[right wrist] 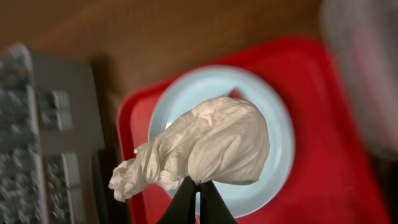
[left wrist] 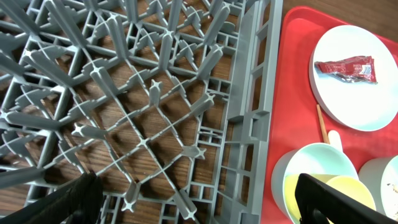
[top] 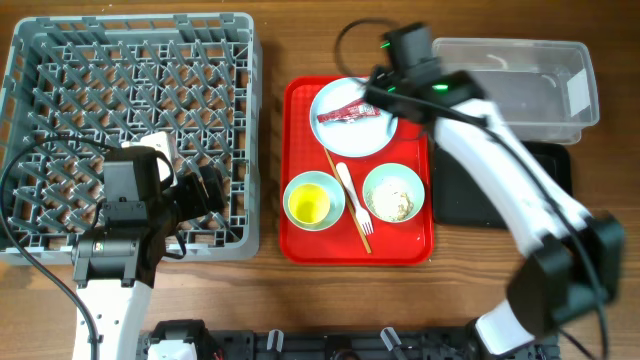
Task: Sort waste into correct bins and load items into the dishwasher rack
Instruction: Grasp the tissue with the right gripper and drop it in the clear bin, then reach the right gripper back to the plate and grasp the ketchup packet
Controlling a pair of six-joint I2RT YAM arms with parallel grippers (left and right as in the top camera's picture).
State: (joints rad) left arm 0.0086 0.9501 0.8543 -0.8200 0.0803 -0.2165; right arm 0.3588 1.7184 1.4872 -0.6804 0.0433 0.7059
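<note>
My right gripper point(right wrist: 199, 186) is shut on crumpled white paper point(right wrist: 211, 146) and holds it above the pale blue plate point(right wrist: 280, 143); the arm hides the paper in the overhead view. The plate point(top: 350, 118) carries the red sachet point(top: 348, 114). A chopstick point(top: 335, 165) and a white fork point(top: 355, 205) lie between a bowl point(top: 313, 200) holding the yellow cup point(top: 308, 205) and a bowl with rice scraps point(top: 394, 192). My left gripper point(left wrist: 202, 205) is open over the grey rack's point(top: 130, 130) front right corner.
The dishes sit on a red serving tray point(top: 300, 240) in the middle. The clear tub point(top: 520, 80) stands at the back right, with the black tray point(top: 500, 190) in front of it. Bare wooden table lies along the front.
</note>
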